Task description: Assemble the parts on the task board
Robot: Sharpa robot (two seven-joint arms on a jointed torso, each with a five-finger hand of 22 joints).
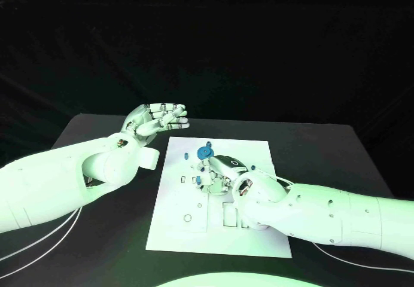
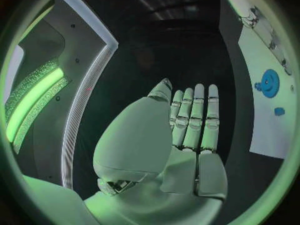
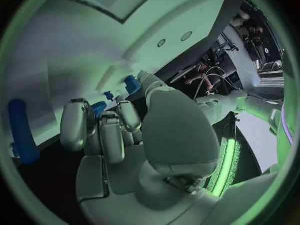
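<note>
Nearest, the white task board [image 1: 250, 236] on the black table [image 1: 103, 239], long axis running away from the robot. On its middle, the right hand [image 1: 226, 174], fingers curled down among small blue parts [image 1: 199, 178]; cannot tell whether anything is pinched. Beyond the fingers, a blue gear [image 1: 205, 151], flat face up and teeth around the rim, with a small blue peg [image 1: 185, 155] just beside it. Probably light, rigid plastic, smooth and apt to slip; best pinched across the gear's rim, pegs by their sides. Farthest, off the board's left corner, the left hand [image 1: 158, 118] raised above the table, fingers straight and together, holding nothing.
</note>
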